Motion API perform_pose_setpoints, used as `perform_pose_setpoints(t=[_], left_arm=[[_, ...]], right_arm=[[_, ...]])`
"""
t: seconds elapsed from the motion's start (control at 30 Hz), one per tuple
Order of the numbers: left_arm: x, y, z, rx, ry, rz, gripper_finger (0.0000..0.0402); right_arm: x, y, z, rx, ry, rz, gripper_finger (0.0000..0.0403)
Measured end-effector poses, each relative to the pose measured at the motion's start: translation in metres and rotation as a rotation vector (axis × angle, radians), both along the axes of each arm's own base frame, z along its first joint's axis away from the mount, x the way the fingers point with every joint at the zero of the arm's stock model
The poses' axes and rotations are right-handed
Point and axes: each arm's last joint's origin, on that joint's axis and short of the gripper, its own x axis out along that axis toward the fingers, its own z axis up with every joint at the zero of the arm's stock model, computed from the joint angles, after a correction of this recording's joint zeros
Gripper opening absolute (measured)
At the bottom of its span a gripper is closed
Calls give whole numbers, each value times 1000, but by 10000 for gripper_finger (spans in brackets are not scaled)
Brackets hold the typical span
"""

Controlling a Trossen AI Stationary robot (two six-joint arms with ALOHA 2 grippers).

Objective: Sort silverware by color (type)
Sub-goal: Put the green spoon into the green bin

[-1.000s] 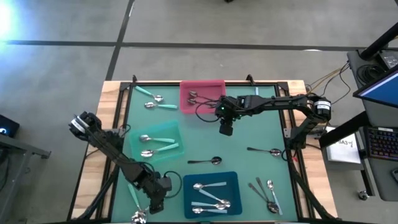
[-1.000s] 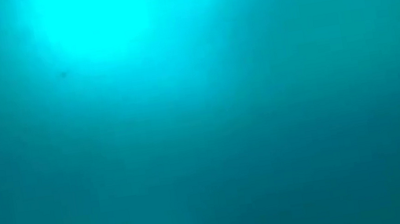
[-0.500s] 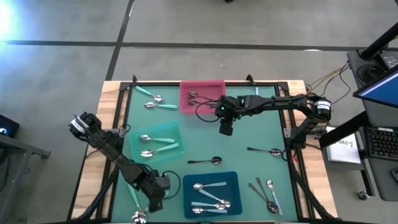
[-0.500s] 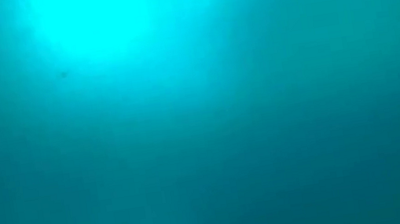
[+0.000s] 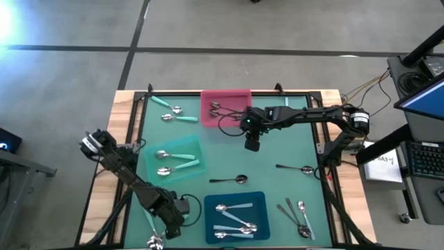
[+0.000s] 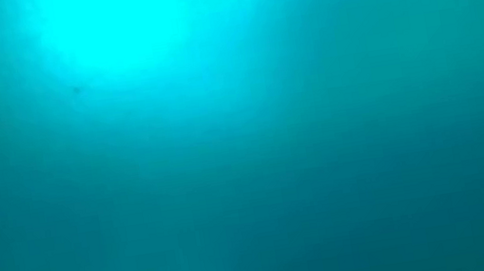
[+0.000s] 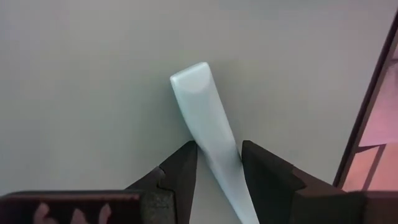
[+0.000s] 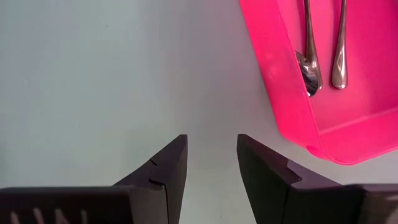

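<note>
Mint-green spoon handle point(image 7: 208, 134) (smooth, flat), between open left jaws

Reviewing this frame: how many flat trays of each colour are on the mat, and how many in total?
Pink tray: 1
Green tray: 1
Blue tray: 1
Total: 3

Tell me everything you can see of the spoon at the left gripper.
The mint-green spoon has a flat, pale, matte handle, plastic by its look, widening to a rounded end. It lies near the table's front left corner, shiny bowl toward the edge. The left gripper brackets the handle, its fingers beside it; whether they pinch it is unclear.
</note>
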Motion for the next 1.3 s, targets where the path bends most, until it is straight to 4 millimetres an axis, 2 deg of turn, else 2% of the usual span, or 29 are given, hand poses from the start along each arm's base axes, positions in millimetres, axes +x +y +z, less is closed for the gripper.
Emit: perform_pose_setpoints(t=[0.17,0.37,0.47,0.67,0.73,0.87,1.17,1.3], left_arm=[[-1,1,-4,25,29,34,108],[-2,2,-4,22,41,52,50],[-2,3,-3,9,49,86,44],[-2,3,7,-43,44,170,42],[-2,3,12,-58,35,182,17],[-2,6,20,-61,19,192,3],[-3,15,38,-83,-5,213,3],[-2,14,38,-91,-6,217,2]], right_arm=[[0,0,0,0,0,0,132],[0,0,0,0,0,0,132],[0,0,0,0,0,0,132],[0,0,0,0,0,0,132],[0,0,0,0,-1,0,132],[0,0,0,0,0,0,132],[0,0,0,0,0,0,132],[0,0,0,0,0,0,132]])
